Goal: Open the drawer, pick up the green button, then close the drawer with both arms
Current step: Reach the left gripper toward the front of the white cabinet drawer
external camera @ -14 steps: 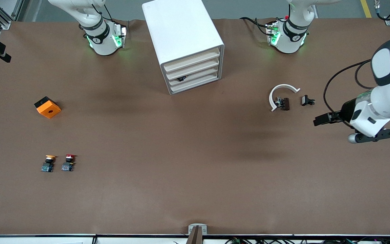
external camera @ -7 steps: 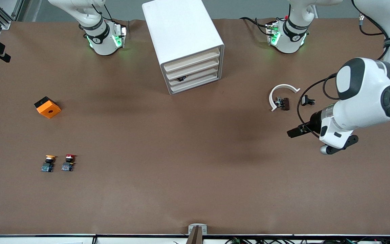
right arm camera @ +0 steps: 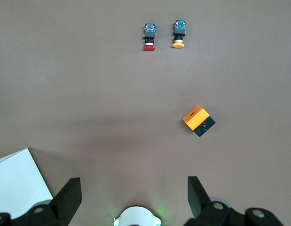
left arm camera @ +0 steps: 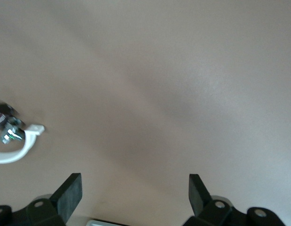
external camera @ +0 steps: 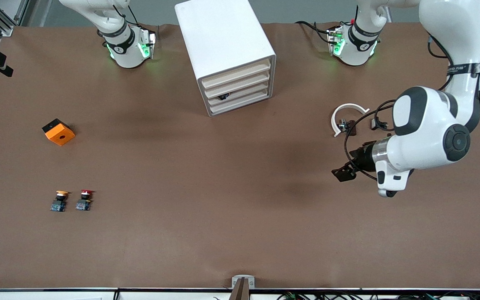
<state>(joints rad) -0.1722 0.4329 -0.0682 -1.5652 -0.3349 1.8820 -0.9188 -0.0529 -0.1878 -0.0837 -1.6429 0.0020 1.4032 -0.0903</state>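
The open, empty left pincer [external camera: 343, 173] hovers over bare surface [external camera: 240, 216], the closed drawer [external camera: 240, 94] lying toward the robots' bases and the table's middle, while the right pincer [right arm camera: 131, 197], also open, waits high up.

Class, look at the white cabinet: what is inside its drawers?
All four drawers of the cabinet are shut. Only a small dark object shows in the gap at the third drawer; the contents stay hidden.

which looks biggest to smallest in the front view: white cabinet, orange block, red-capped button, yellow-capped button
1. white cabinet
2. orange block
3. red-capped button and yellow-capped button: side by side, they look alike in size, so no ranking between them.
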